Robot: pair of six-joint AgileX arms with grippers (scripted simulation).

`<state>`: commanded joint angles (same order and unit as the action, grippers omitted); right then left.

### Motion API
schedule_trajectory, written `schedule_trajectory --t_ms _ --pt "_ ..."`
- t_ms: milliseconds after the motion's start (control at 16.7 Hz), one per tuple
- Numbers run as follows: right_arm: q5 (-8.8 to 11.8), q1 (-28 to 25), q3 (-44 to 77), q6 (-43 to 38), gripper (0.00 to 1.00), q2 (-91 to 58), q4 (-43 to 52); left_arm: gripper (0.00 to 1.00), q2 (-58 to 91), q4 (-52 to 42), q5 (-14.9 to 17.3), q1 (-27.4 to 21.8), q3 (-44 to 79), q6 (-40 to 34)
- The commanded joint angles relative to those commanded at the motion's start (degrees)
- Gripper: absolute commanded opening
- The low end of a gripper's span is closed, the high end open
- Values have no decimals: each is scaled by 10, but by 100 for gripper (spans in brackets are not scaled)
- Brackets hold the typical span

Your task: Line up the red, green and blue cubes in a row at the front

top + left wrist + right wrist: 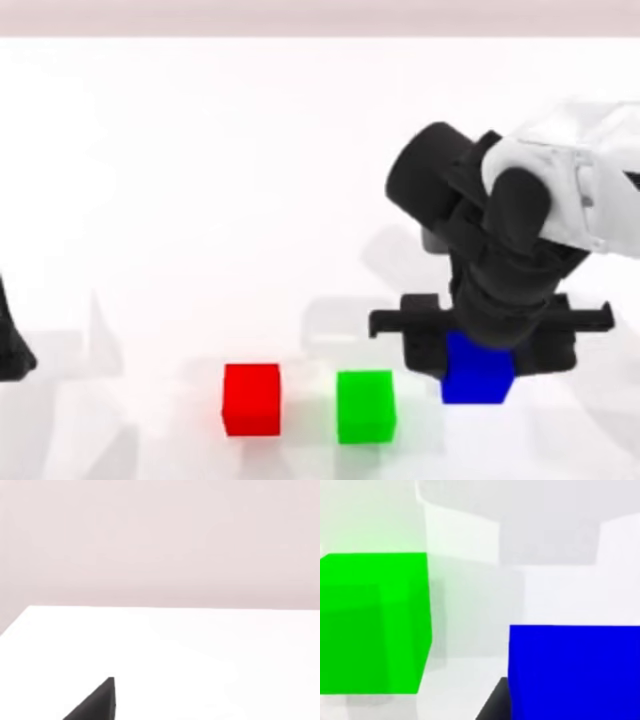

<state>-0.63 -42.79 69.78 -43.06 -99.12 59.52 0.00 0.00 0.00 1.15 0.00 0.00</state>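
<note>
Now the white surface (pixel 200 200) is seen bare but for three cubes near its front edge, and the right arm is bent down over the right-hand one. The left arm is parked at the far left edge, only a dark sliver of it showing, and its tool cannot be judged. The right tool (pixel 478 350) is lowered over the blue cube (pixel 478 372), with dark finger blocks flanking the cube on either side; the cube is gripped. The red cube (pixel 251 399) and the green cube (pixel 365 406) are seated side by side, apart, at the front. The blue cube is judged to sit a touch farther back than its neighbours. For a tidy row, it should be brought level with the green, the same gap kept, set flat, and the fingers opened before any lift.
</note>
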Motion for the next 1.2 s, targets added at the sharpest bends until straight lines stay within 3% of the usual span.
schedule_trajectory --t_ms 360,660,1200 --pt "0 -4 -75 -1 0 -42 -121 100 0 0 0 0 0 0" --pt "-1 -5 -86 -2 0 -49 -136 100 0 0 0 0 0 0" --pt "-1 -5 -86 -2 68 -49 -136 100 0 0 0 0 0 0"
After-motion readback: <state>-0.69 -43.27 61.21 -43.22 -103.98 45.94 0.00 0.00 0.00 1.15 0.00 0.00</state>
